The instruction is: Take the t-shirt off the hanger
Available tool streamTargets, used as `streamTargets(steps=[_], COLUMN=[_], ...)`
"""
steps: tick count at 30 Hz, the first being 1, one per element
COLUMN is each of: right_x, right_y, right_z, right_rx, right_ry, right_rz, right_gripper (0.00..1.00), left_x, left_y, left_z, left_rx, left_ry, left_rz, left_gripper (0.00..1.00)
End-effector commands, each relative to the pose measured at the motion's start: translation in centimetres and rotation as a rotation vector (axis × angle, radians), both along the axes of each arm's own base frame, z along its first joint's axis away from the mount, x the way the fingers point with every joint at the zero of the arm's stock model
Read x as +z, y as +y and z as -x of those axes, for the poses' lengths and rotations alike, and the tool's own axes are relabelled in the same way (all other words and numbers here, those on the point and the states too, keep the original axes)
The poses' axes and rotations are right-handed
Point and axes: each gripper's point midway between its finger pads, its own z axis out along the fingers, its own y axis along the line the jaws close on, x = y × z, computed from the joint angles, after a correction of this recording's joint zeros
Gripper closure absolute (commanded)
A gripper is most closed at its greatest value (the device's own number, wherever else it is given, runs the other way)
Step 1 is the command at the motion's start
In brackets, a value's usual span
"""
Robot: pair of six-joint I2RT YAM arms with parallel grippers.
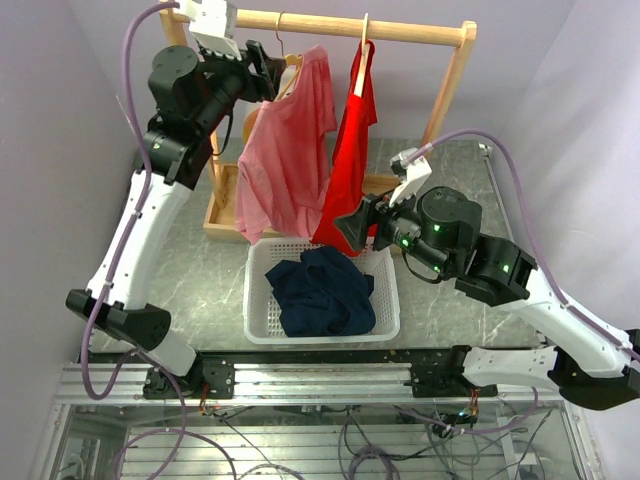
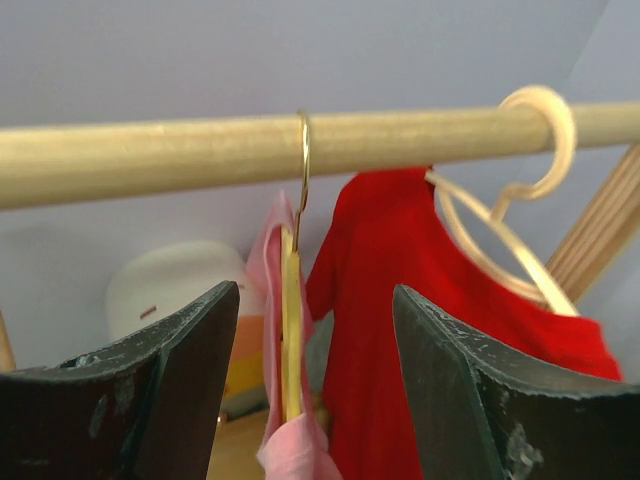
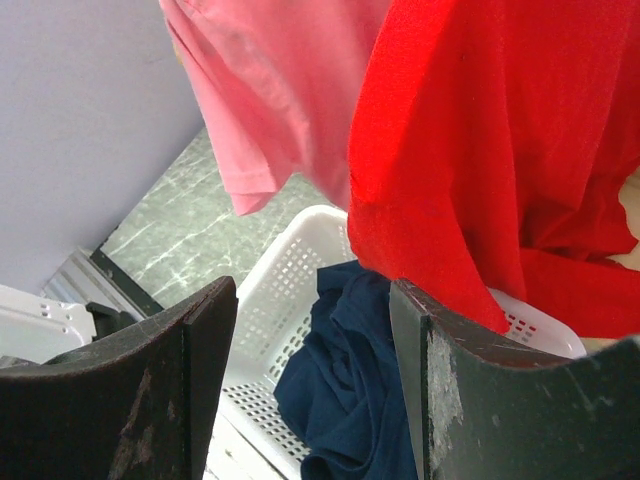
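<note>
**Left hand at the rail.** My left hand (image 1: 265, 70) is raised to the round wooden rail (image 1: 400, 30), with its fingers spread and gripping nothing. In its wrist view the pale wooden hanger with a brass hook (image 2: 291, 330) stands edge-on between the fingers, touched by neither.

**Task garment.** The pink cotton t-shirt (image 1: 285, 160) hangs on that hanger, long axis vertical, directly below this hand — the left arm is clearly the nearer.

**Right hand.** My right hand (image 1: 350, 225) sits low by the hems, likewise spread and empty. It is just beside the red t-shirt (image 1: 350, 150) on the neighbouring hanger.

**Container.** Beneath both garments, on the grey marbled tabletop (image 1: 450, 190), the white perforated plastic basket (image 1: 255, 300) holds a crumpled navy garment (image 1: 320, 290) — nothing else shows in it.
</note>
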Motion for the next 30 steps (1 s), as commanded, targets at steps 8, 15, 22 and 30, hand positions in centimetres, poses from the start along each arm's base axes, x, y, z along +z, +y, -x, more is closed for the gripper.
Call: streamTargets(steps=[8, 15, 22, 30], right_x=[1.2, 1.1, 0.8, 0.2], right_y=[-0.9, -0.8, -0.5, -0.4], right_z=[0.4, 0.4, 0.4, 0.4], right_rx=[-0.022, -0.021, -0.018, -0.018], right_ry=[-0.006, -0.004, 0.001, 0.016], right_rz=[-0.078, -0.08, -0.079, -0.075], right_gripper=[0.38, 0.38, 0.38, 0.38], left_x=[-2.4, -5.2, -7.0, -6.0], left_y=[-1.5, -2.7, -3.5, -3.3], left_z=[-2.1, -4.3, -5.9, -5.9], left_rx=[-0.01, -0.018, -0.019, -0.006], left_ry=[0.033, 0.088, 0.112, 0.073], left_rz=[-0.029, -0.057, -0.071, -0.052], left_gripper=[0.27, 0.27, 0.32, 0.48])
